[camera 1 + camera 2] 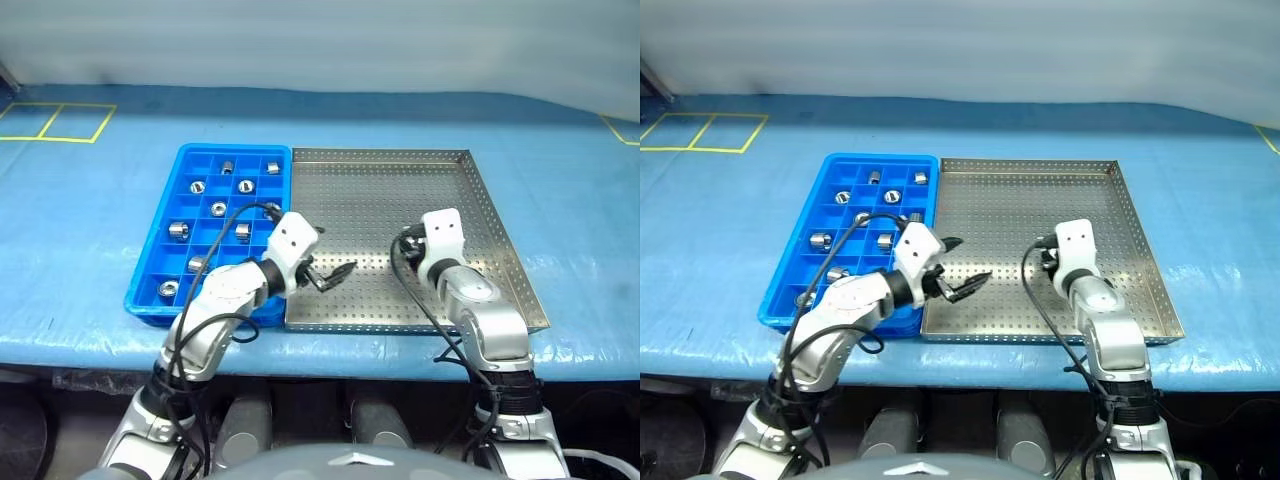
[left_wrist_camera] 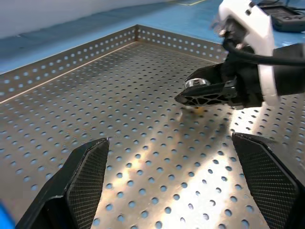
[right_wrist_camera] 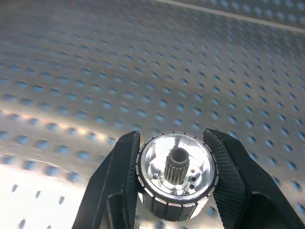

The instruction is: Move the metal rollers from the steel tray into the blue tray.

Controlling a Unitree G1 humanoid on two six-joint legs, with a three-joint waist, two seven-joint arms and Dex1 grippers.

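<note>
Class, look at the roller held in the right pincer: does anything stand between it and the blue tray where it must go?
Yes. The left pincer, open, hangs over the steel tray between the right pincer holding the roller and the blue tray.

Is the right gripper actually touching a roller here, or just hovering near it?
Touching. In the right wrist view the right gripper has both black fingers pressed against the sides of a metal roller, with no gap.
</note>
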